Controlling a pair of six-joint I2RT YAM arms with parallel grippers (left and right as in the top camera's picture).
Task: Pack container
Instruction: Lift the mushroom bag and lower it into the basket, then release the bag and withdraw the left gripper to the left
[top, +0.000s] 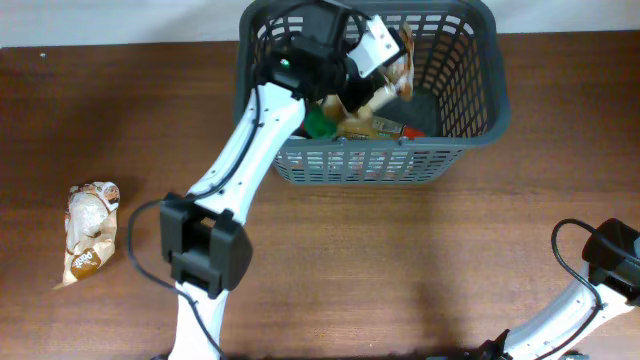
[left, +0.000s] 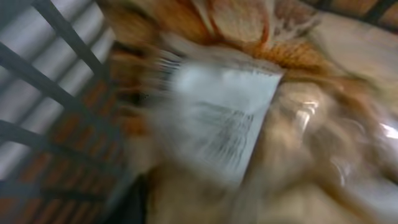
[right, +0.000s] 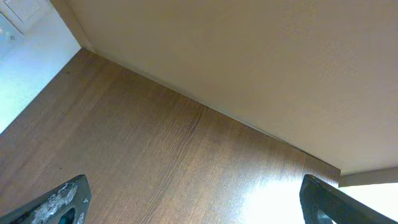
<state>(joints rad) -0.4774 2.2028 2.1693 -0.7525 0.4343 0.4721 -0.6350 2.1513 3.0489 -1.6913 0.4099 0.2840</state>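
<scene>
Lattice sides and a solid rim mark out the container (top: 497, 75), a large dark grey basket that we see at the far edge of the table (top: 400, 270), right of centre. Inside it lie several grocery items packed close together: something green (top: 320, 122), a gold-brown pack (top: 360, 126) just beside it, and a red piece (top: 411, 131) near the front wall.

The left arm (top: 250, 140) reaches from the near side up over the rim, and the left gripper (top: 380, 70) hangs inside the basket. A brown snack packet (top: 405, 60) with a white label sits right at it. In the left wrist view this packet (left: 249, 124) fills nearly everything, blurred, with the basket bars (left: 56, 93) at the left. We cannot tell whether the fingers grip the packet or are apart from it.

Well apart, on the left of the table, lies a clear bag (top: 90, 232) of pale brown food.

The right arm (top: 610, 250) sits at the near right corner. The right gripper (right: 196, 202) is spread wide, holding nothing, its fingertips (right: 62, 200) at the lower corners of its own view above bare wood.
</scene>
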